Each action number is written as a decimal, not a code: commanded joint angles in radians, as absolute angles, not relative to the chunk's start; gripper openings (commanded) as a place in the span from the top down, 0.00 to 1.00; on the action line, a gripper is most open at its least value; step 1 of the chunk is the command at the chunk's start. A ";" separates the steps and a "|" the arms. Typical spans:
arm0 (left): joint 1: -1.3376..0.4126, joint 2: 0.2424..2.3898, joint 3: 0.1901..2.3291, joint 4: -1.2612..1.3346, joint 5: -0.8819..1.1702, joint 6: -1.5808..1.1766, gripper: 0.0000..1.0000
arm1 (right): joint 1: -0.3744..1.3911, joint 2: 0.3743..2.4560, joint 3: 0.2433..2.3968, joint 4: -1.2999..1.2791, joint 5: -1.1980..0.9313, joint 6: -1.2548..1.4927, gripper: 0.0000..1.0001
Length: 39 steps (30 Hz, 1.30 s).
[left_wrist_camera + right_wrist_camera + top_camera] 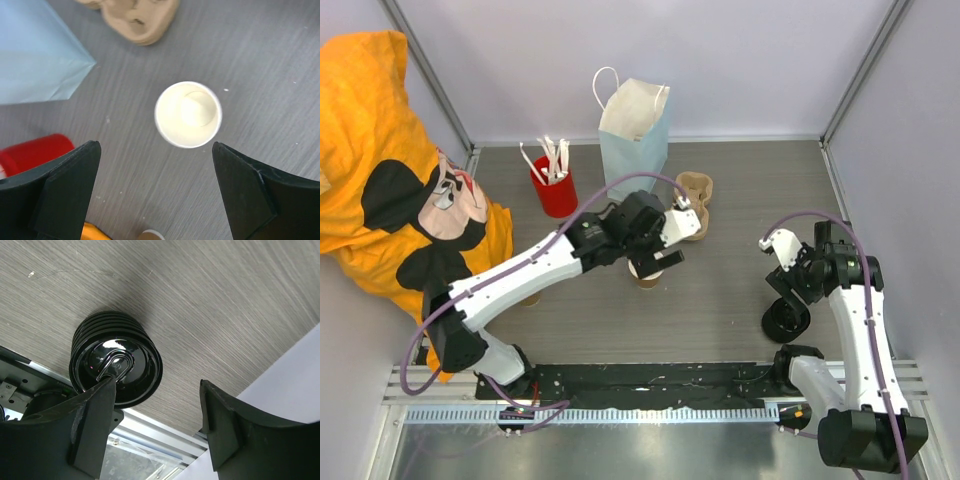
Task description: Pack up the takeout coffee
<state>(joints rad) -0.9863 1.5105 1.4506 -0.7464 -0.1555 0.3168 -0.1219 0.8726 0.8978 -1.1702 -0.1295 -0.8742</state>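
Note:
A lidless paper cup point(188, 114), cream inside, stands upright on the grey table, seen from straight above in the left wrist view. My left gripper point(155, 147) hangs over it, open, with nothing between its fingers and the cup just ahead of the tips. From the top camera the same cup point(645, 278) peeks out under the left gripper point(656, 256). My right gripper point(155, 385) is open above a stack of loose black lids point(117, 360), its left finger overlapping the stack's edge. The takeout coffee, a cup with its lid on, is out of view.
The pale blue paper bag point(635, 140) stands open at the back, a tan pulp cup carrier point(696, 195) to its right. A red cup of stirrers point(554, 190) sits to its left. An orange cartoon cloth point(390, 170) covers the left side. The lid stack point(785, 320) lies near the front rail.

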 commanded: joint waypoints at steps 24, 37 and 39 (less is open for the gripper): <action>-0.804 1.347 1.477 -0.811 -0.058 0.273 0.00 | -0.126 0.953 0.747 -1.035 -0.133 -0.922 0.66; -0.799 1.361 1.479 -0.811 -0.048 0.270 0.00 | -0.126 0.936 0.768 -1.031 -0.132 -0.916 0.92; -0.798 1.362 1.480 -0.813 -0.044 0.268 0.00 | -0.126 0.930 0.773 -1.038 -0.133 -0.917 0.90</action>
<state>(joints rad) -0.8032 1.3693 1.4582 -0.8135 -0.0654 0.2863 -0.1219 0.9592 0.7429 -1.0504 -0.1276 -0.9142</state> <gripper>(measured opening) 0.996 0.092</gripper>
